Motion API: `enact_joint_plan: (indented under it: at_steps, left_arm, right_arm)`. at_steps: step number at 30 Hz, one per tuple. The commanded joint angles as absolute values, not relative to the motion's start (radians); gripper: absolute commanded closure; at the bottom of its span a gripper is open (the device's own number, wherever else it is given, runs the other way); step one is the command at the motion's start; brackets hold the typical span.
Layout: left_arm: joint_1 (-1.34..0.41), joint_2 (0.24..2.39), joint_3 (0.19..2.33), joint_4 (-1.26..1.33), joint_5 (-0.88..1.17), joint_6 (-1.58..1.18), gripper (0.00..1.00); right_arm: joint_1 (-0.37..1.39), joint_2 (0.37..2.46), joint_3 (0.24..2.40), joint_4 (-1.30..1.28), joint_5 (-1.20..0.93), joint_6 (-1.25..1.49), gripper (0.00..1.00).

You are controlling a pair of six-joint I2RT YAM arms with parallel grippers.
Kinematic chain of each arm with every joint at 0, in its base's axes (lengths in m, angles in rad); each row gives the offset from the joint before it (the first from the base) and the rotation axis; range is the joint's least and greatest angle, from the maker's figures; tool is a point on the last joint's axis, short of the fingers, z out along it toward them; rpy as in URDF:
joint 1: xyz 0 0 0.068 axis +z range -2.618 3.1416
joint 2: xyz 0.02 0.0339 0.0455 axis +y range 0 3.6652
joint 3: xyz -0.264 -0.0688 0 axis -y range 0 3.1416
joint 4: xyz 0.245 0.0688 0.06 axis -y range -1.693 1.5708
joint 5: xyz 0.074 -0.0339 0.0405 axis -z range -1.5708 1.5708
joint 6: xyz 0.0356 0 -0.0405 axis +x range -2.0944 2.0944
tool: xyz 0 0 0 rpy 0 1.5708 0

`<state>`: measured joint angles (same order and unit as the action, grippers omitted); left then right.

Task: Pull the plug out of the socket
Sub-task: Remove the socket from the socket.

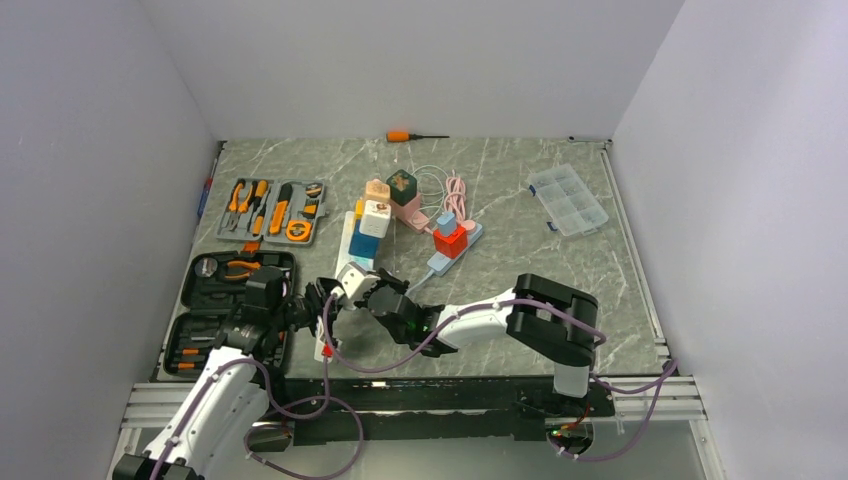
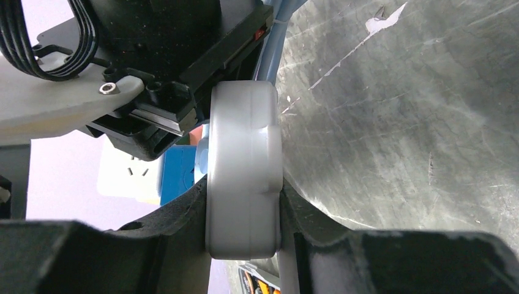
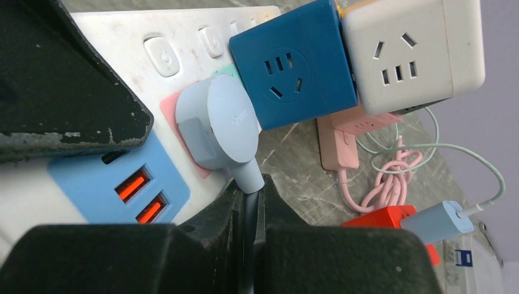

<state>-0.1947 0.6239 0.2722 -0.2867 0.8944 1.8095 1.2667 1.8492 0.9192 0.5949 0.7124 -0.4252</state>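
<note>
Right fingers [image 3: 202,251] pinch cord [image 3: 250,207] just below the plug [image 3: 214,125]; left fingers [image 2: 104,257] clamp the strip [image 2: 242,171].

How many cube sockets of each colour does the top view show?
Blue cube: 1
White cube: 1
Green cube: 1
Red cube: 1
Peach cube: 1
Total: 5

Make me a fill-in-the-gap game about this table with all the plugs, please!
The pale blue round plug sits in the white plastic power strip, beside a dark ___ cube adapter.
The right tool pinches the ___'s neck.
The left tool clamps the power ___.
The thin screwdriver at the back has an ___ handle.
Missing words: blue, plug, strip, orange.
</note>
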Motion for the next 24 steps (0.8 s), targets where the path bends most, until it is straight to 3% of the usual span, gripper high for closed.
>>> enact_joint_plan:
  at_steps: [1, 11, 17, 24]
  left_arm:
    - [-0.217, 0.663, 0.332, -0.414, 0.908, 1.836, 1.00]
    - [-0.237, 0.700, 0.354, -0.517, 0.837, 1.879, 1.00]
    - [-0.239, 0.677, 0.325, -0.475, 0.832, 1.837, 1.00]
    - [-0.239, 0.627, 0.180, -0.153, 0.788, 1.651, 1.00]
  right_arm:
    - [1.269, 1.825, 0.964, 0.920, 0.797, -0.433, 1.00]
    - [1.252, 1.855, 0.942, 1.192, 0.947, -0.568, 1.00]
    - [1.246, 1.821, 0.919, 1.121, 0.931, -0.501, 1.00]
    - [1.285, 1.658, 0.732, 0.823, 0.874, -0.240, 1.00]
